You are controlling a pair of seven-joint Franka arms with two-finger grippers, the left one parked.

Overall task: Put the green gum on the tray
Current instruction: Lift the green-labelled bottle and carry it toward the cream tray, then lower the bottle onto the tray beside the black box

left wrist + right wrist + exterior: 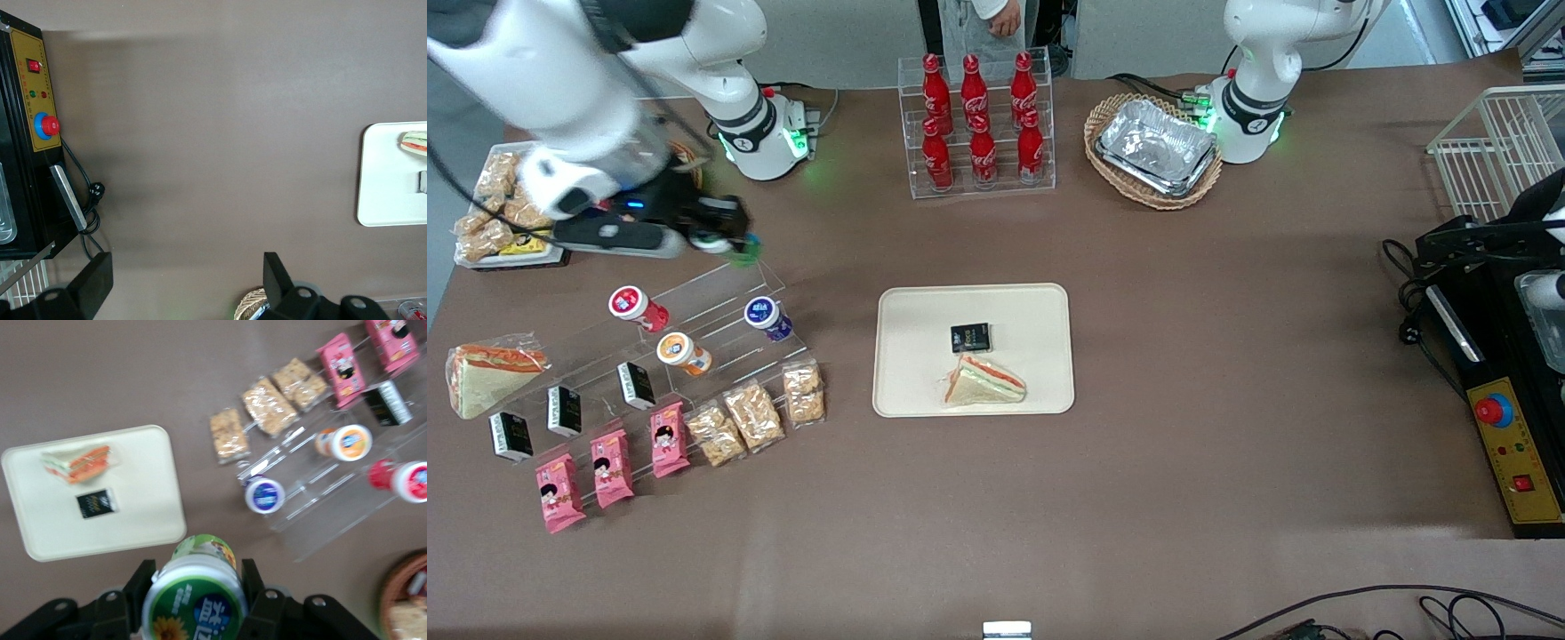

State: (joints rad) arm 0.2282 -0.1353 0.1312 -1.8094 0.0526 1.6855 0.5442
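We've got the green gum (194, 599) pinched between the fingers of the gripper (729, 246), lifted above the clear display rack (694, 329). Carrying step now: next we swing toward the tray (1040, 307), finding bare space beside the sandwich (983, 382).

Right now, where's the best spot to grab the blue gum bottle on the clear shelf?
Probably around its round body just under the white lid, coming down from above. The blue gum bottle lies tilted on the clear rack, lid facing up and outward. The gripper holds the green gum.
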